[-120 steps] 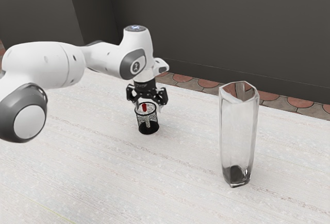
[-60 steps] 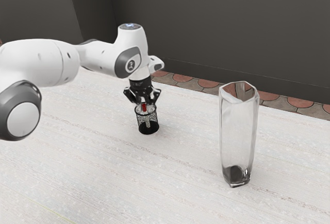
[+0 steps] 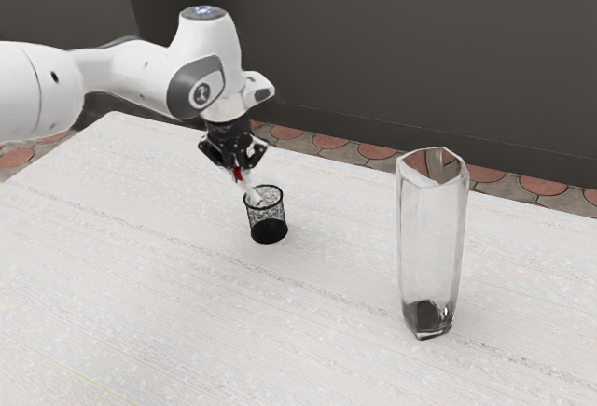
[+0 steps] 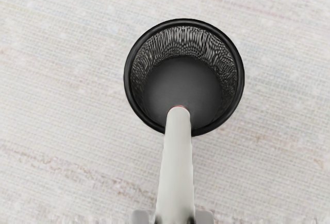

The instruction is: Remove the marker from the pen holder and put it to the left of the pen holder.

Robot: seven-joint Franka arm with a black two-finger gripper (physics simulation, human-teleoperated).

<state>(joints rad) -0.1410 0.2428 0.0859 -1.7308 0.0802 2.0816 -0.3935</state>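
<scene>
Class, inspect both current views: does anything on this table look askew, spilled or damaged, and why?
Only the marker looks askew: gripped by the gripper, it slants, its lower end at the pen holder's mouth. Holder and glass vase stand upright; I see no spill or damage.

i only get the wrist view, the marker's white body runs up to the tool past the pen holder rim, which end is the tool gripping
Observer: The tool is gripping the red end of the marker.
Operator: ok and is the tool right over the holder
Observer: No, in the exterior view it hangs above and off toward that view's left of the pen holder.
Operator: anything tall on the table i should know about
Observer: Yes, a tall glass vase stands toward the exterior view's right.
</scene>
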